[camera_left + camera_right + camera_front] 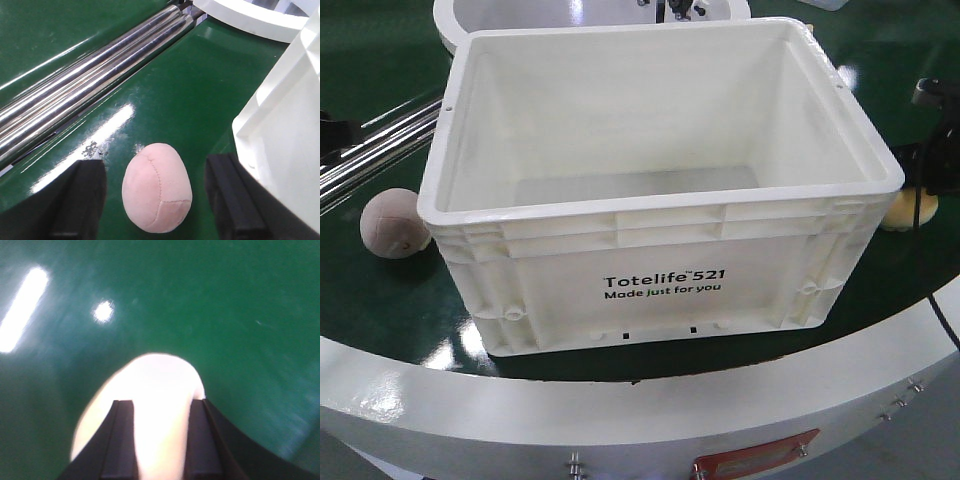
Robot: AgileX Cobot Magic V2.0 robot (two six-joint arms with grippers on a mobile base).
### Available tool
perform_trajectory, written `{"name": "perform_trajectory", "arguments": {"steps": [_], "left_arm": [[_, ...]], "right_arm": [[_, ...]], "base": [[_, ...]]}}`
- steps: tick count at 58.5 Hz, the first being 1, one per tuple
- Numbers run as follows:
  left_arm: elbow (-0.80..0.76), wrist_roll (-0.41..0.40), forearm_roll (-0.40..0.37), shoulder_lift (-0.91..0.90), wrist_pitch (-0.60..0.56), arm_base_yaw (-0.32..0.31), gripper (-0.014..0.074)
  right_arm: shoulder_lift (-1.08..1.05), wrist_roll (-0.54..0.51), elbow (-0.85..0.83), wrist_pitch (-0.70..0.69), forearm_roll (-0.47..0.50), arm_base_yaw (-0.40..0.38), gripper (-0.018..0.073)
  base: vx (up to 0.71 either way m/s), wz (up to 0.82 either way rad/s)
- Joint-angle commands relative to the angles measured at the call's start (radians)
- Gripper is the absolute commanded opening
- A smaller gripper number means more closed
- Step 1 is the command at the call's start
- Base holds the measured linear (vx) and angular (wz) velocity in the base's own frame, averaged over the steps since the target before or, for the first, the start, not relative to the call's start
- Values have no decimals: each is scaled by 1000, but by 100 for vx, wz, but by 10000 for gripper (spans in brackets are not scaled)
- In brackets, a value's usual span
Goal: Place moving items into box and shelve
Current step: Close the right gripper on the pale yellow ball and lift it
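The box [660, 290], a large white tote printed "Totelife 521", stands open and empty in the middle of the green table. Left of it lies the pinkish-brown seamed ball [393, 225]. In the left wrist view this ball [157, 187] rests on the table between the spread black fingers [80, 200] of my left gripper [157, 200], which is open and not touching it. The box's wall [285, 145] is close on the right. Right of the box, my right gripper [161, 410] is shut on the pale yellow ball [160, 380], seen low beside the box's right end [908, 210].
Chrome rails [85, 85] run diagonally behind the pink ball, left of the box [370, 150]. A white round rim [450, 30] sits behind the box. The table's white curved edge [620, 410] runs along the front, with a red label [755, 460] on it.
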Motion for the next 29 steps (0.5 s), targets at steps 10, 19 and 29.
{"name": "perform_trajectory", "arguments": {"steps": [10, 19, 29], "left_arm": [[-34, -1, -3, -23, -95, -3, 533], [-34, -1, -3, -23, -94, -3, 533], [-34, -1, -3, -24, -108, -3, 533]], "right_arm": [[-350, -42, -27, -65, -1, -6, -5], [-532, -59, -27, -111, 123, -3, -2], [-647, -290, -27, -111, 454, 79, -1]], "base": [[0, 0], [0, 0], [0, 0]]}}
